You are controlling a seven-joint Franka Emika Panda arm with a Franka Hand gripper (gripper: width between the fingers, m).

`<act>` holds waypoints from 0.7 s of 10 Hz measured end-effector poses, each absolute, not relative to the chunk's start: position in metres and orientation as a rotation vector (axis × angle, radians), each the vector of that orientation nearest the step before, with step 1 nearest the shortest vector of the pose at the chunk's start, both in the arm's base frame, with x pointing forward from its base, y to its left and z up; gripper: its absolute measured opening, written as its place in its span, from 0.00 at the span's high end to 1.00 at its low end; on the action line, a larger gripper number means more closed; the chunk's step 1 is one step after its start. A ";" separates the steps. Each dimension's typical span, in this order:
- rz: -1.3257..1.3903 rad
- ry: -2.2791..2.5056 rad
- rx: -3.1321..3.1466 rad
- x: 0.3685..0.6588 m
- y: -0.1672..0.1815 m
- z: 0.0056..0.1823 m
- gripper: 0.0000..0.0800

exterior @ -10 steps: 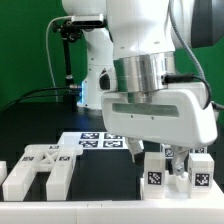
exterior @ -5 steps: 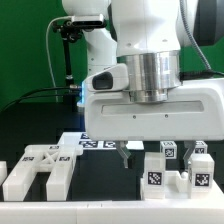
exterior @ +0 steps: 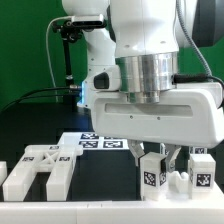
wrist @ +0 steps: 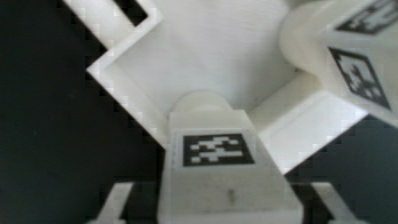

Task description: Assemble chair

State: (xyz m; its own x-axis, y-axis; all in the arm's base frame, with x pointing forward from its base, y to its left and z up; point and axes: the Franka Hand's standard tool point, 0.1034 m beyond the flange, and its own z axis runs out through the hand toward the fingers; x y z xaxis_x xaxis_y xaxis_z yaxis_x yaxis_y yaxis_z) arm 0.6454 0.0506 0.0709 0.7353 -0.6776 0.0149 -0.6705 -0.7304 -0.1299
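Fingertips of the gripper (exterior: 157, 153) hang on either side of a short white post (exterior: 152, 172) with a black-and-white tag on its face. They have closed on it, though the wrist view shows only the post's tagged top (wrist: 217, 148). Under and behind the post lies a flat white piece (wrist: 178, 70), and a second tagged post (exterior: 200, 166) stands just beside it. This cluster sits near the desk (exterior: 100, 178) edge closest to the exterior camera, toward the exterior view's right. A slotted block (exterior: 40, 168) lies well apart along the same edge, toward the exterior view's left, and the marker board (exterior: 100, 141) lies farther back. The chair (exterior: 180, 182) is thus in loose, chunky white parts, apart from the two posts set into the flat piece. The step looks like the seating of the first post. Next it calls for a firm, square grip and a turn in place, clear of the neighbouring post.
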 end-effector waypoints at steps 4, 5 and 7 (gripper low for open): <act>0.026 2.078 -2.140 0.646 0.056 0.071 0.64; 0.025 2.168 -2.033 0.646 0.057 0.070 0.64; 0.025 2.179 -2.022 0.646 0.057 0.070 0.64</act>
